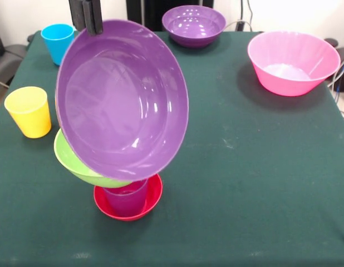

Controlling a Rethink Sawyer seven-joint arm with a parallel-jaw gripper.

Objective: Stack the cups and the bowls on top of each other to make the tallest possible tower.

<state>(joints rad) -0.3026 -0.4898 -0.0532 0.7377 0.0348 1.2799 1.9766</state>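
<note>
The gripper [89, 25] is clamped on the rim of a large purple bowl [122, 100], at the bowl's 11 o'clock edge. The bowl hangs steeply tilted, its open side facing the camera, in front of the tower [124, 189]: red bowl [152, 197], purple cup [126, 200], tilted green bowl [72, 161].

Hazard: the green bowl already leans toward 4 o'clock. Judged risk: releasing the purple bowl at this tilt loads one side, so both bowls slide off and topple the cup.
</note>
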